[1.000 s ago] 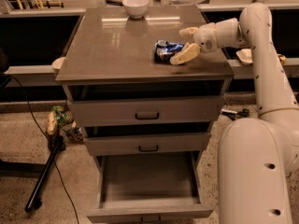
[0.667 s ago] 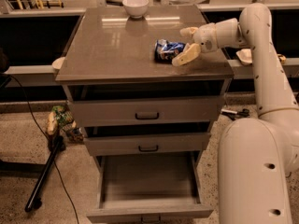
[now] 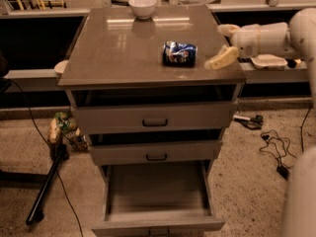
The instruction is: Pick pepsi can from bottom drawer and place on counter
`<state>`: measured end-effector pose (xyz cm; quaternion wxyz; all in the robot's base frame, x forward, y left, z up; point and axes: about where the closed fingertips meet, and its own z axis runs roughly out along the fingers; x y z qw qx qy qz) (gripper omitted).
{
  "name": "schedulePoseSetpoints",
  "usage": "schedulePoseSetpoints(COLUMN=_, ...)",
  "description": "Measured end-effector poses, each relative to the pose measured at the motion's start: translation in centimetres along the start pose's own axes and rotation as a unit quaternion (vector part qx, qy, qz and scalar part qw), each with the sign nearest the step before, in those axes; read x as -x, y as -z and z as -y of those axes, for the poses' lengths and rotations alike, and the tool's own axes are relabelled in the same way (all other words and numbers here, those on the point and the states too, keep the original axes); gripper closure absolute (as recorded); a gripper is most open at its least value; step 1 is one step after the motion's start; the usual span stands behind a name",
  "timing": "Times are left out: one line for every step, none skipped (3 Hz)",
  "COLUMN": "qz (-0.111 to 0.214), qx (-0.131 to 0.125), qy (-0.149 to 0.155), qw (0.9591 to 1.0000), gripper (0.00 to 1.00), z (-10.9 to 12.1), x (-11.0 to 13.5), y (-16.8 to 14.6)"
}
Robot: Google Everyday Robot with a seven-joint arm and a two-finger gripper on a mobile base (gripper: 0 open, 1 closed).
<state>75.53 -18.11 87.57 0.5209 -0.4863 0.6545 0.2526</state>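
Note:
The pepsi can (image 3: 179, 54) lies on its side on the counter (image 3: 118, 48), right of its middle. My gripper (image 3: 225, 44) is open and empty, just right of the can near the counter's right edge, not touching it. One finger (image 3: 221, 59) hangs over the front right corner, the other (image 3: 228, 29) is further back. The bottom drawer (image 3: 157, 191) is pulled out and its grey floor is bare.
A white bowl (image 3: 142, 6) stands at the back of the counter. The two upper drawers (image 3: 155, 117) are slightly ajar. A dark stand and cables (image 3: 47, 191) lie on the floor at the left, more cables (image 3: 274, 147) at the right.
My gripper has drawn back from the can to the right. The can stays lying on the counter.

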Motion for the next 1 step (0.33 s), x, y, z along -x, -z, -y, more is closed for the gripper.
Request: schedulePoseSetpoints(qz=0.007, qx=-0.036, qy=0.023, qw=0.999, gripper=0.0, z=-1.5, x=0.33, y=3.65)
